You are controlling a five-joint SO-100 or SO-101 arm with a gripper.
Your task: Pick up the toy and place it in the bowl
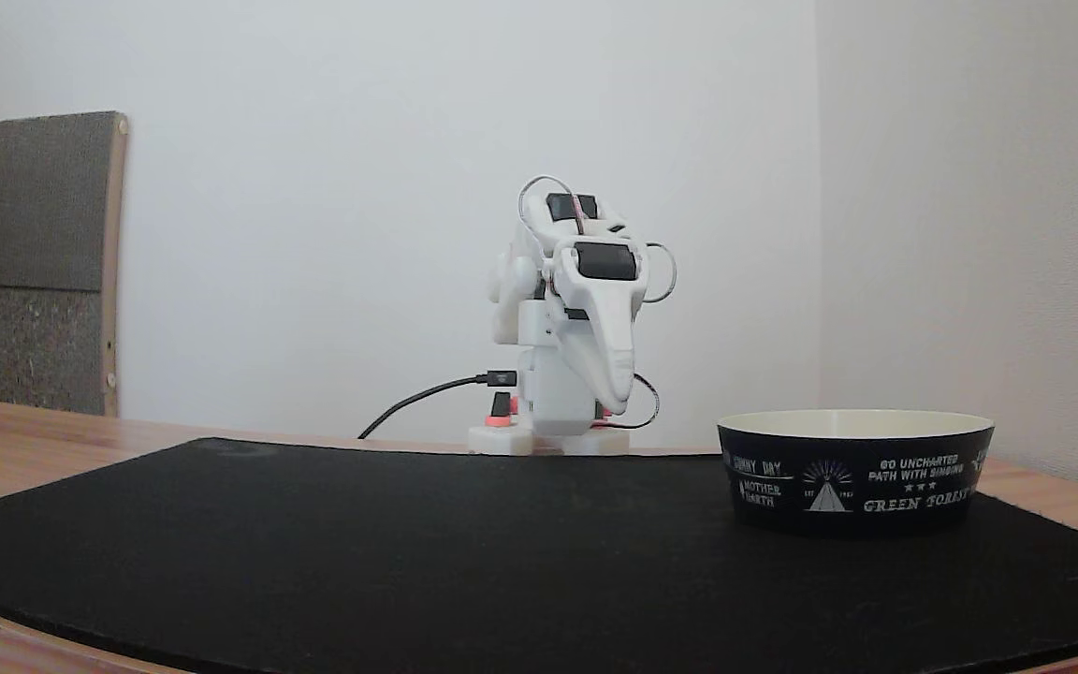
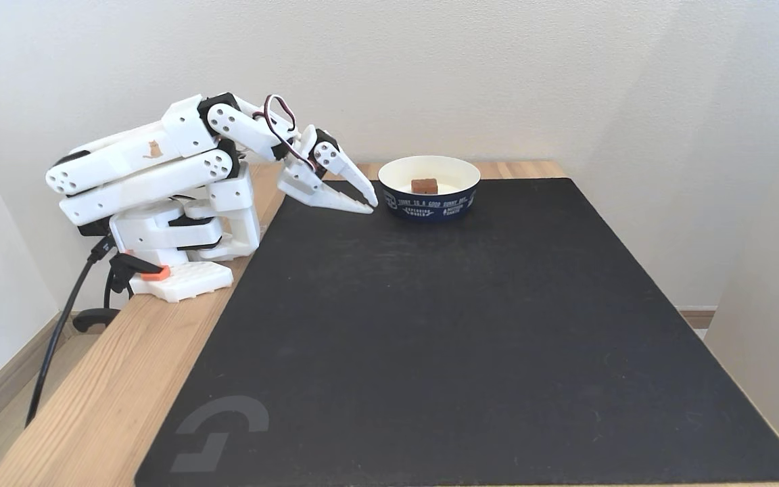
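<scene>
The small red-brown toy [image 2: 424,184], blocky with rounded edges, lies inside the cream-lined black bowl [image 2: 430,204] at upper centre of a fixed view, beside the empty gripper [image 2: 370,201], its fingers together.

The white arm [image 2: 153,169] is seen folded back low over its base, its upper and lower links stacked nearly level, with the wrist bent forward and downward and the hand [image 2: 369,201] held empty, its two fingers nearly closed, tips pointing down.
</scene>
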